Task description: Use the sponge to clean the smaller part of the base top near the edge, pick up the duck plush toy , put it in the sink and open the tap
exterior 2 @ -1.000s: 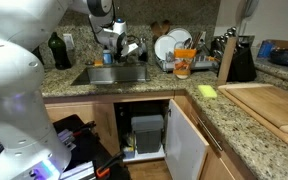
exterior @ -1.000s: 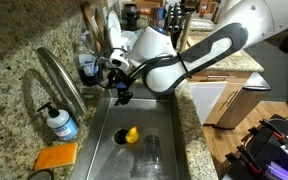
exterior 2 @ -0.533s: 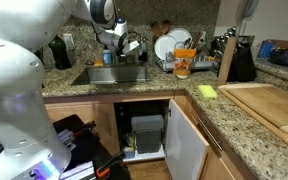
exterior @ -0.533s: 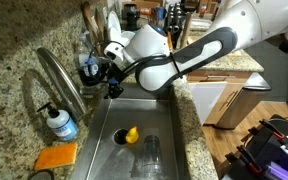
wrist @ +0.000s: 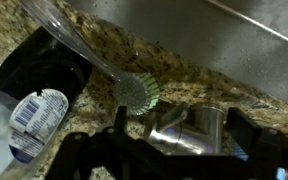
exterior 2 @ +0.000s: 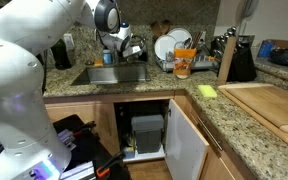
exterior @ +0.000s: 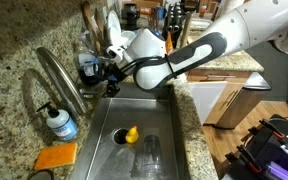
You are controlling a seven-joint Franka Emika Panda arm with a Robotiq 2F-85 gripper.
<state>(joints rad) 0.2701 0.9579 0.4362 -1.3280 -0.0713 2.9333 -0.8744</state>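
Duck plush toy (exterior: 131, 134) in the sink (exterior: 102, 152), gripper (exterior: 104, 80) now nearer the tap (exterior: 62, 78), jaws wide apart.

Arm (exterior: 189, 58) extended low; end effector (exterior: 105, 74) jaws apart.

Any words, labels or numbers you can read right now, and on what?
No text is readable.
Blue label on the pump bottle: too small to read.
White and blue label on a second bottle, wrist view: print too blurred to read.
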